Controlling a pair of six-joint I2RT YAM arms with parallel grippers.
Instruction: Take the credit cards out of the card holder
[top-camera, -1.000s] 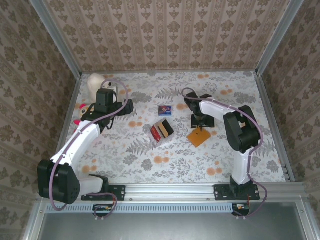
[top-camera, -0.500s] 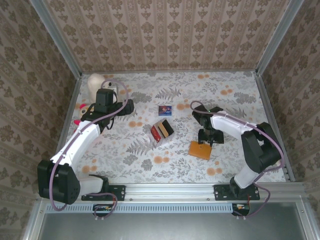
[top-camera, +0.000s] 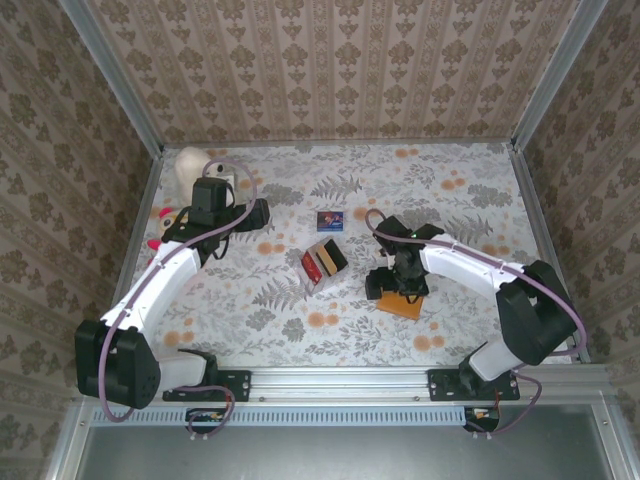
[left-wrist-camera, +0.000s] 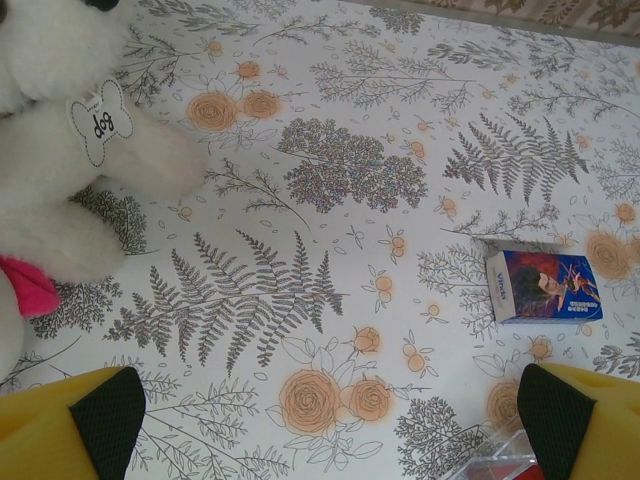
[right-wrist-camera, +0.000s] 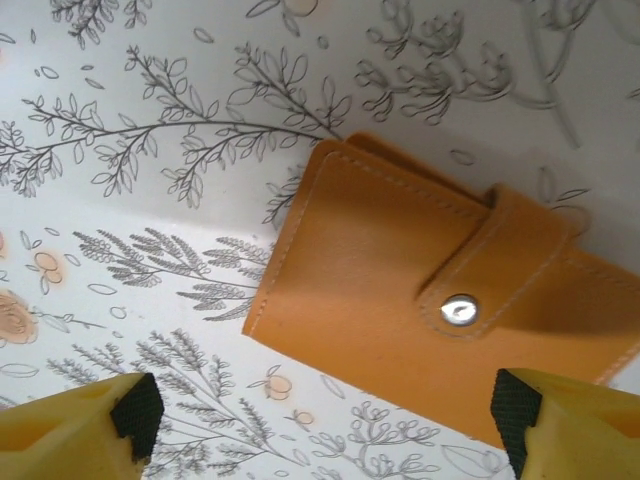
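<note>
Right jaws released above the shut card holder; left jaws idle, wide open.

The card holder (right-wrist-camera: 400, 280) lies flat on the surface (right-wrist-camera: 150, 250) with its flap snapped, directly under my right jaws. They are spread with one pad off its left side and the other over it, gripping nothing and not touching the leather. I judge that as getting ready for a grab, since the snap has to come undone before anything slides out. A clear box with red, tan and black items stands just left of the holder and apart from it. With the holder closed I can't tell if any credit cards are inside. My left jaws hang released well to the holder's far left, beside the white stuffed toy (left-wrist-camera: 60, 120), probably parked out of the way. The small blue box (top-camera: 331, 221) sits beyond the clear box, up-left of the holder.
</note>
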